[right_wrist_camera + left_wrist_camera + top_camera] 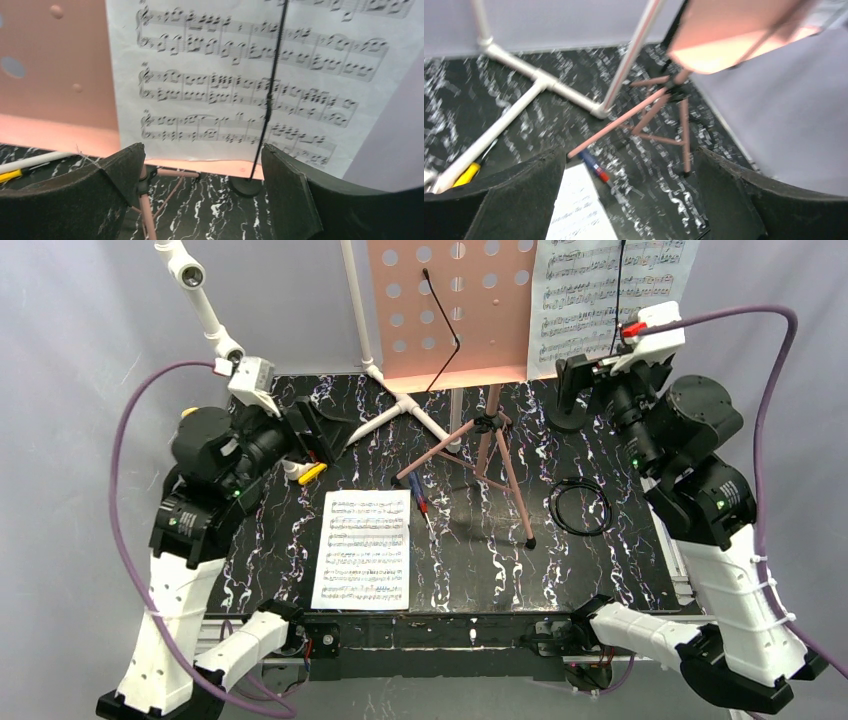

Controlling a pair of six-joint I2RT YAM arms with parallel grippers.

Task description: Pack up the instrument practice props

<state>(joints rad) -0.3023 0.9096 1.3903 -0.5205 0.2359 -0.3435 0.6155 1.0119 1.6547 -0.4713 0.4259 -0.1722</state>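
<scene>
Top external: one page lies flat on the surface before the pink board standing on its tripod with a second page on it. The left fingers and right fingers are spread wide, grasping nothing.

A robotics lab: left arm and right arm bolted to a black marbled table, purple cables, plain grey backdrop behind.

Holds left gripper raised near the left edge of the tabletop, jaws spread wide, empty; holds right gripper raised at the far right corner, jaws likewise wide, empty.
</scene>
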